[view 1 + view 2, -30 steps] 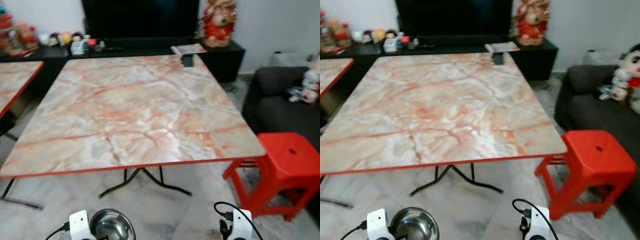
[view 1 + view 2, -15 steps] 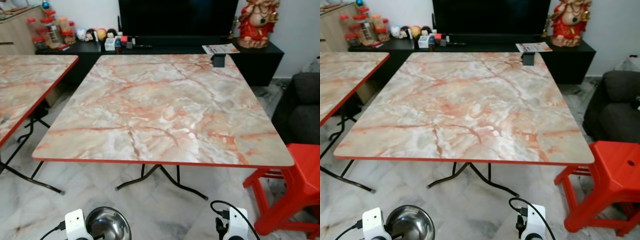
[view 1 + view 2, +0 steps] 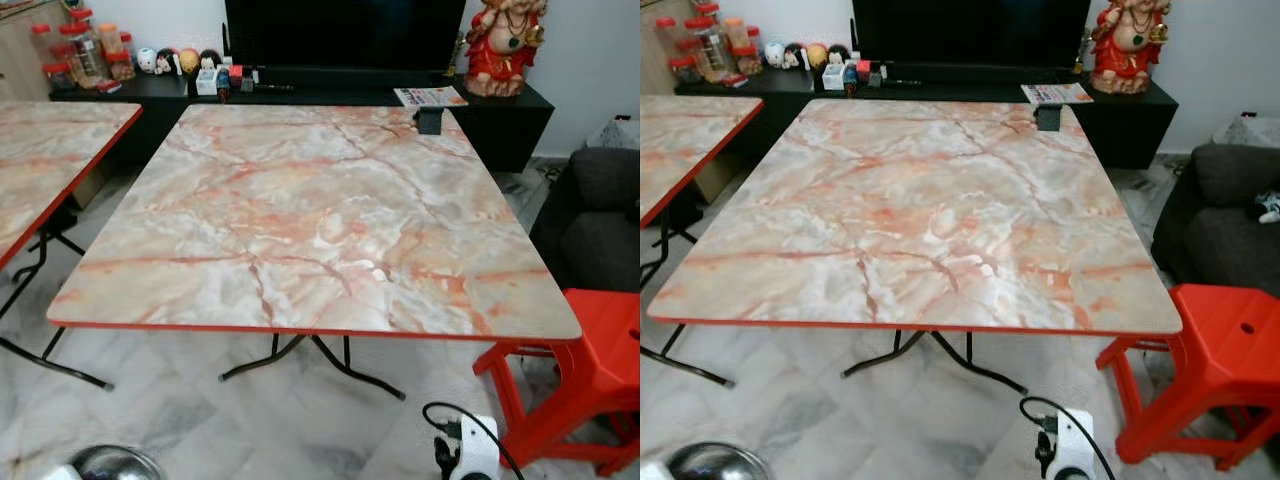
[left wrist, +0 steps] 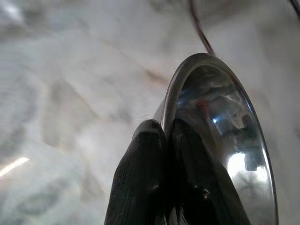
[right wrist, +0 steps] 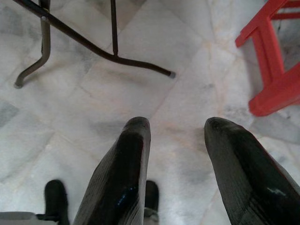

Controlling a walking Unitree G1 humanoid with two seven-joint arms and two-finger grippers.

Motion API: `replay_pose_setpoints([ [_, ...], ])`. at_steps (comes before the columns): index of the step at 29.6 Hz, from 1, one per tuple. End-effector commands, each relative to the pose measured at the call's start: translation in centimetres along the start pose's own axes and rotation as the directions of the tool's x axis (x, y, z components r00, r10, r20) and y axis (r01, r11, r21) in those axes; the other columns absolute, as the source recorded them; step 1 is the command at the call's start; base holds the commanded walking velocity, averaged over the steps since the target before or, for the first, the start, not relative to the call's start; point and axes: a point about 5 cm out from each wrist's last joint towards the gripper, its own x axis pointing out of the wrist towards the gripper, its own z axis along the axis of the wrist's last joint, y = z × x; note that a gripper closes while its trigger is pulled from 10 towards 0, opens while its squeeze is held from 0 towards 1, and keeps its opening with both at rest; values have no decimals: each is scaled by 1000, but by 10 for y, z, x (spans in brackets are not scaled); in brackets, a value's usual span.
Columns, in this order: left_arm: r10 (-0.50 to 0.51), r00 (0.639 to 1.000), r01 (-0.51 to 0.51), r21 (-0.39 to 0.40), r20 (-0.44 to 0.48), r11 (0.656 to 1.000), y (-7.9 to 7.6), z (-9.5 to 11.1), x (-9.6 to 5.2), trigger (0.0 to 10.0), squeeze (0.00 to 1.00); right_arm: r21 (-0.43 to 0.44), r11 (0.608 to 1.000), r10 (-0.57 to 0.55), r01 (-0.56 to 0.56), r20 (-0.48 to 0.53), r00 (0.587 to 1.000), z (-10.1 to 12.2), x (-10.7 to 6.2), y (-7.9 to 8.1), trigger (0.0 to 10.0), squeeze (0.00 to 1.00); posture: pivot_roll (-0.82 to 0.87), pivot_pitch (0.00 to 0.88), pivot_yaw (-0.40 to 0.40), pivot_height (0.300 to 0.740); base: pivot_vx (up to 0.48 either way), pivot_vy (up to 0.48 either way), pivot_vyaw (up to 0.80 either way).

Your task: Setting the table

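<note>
marble table point(image 3: 310, 210), red stool point(image 3: 600, 370), grey sofa point(image 3: 600, 200)

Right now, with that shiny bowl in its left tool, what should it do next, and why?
Probably lift the bowl up toward the table. The left tool pinches the bowl's rim, held low above the floor, while the tabletop ahead has room for it.

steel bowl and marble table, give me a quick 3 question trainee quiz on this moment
1. True or false: the steel bowl already sits on the marble table.
2. Which gripper holds the bowl? A) left B) right
3. Fill in: beside the table's right corner stands a red ____.

Key
1. False; the left gripper pinches its rim, low over the floor.
2. A; the right gripper is open with nothing in it.
3. stool.
</note>
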Motion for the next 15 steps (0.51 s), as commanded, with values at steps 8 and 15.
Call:
replay_pose_setpoints([
  [8,169,954,-142,-122,249,982,0,61,19,10000,0,-22,1000,15,-15,9,1000,9,3,2,10000,0,57,0,-74,740,0,0,0],
  [15,153,893,-116,-111,423,987,-10,106,25,10000,0,-18,1000,12,-12,14,1000,10,4,2,10000,0,48,0,-69,740,0,0,0],
])
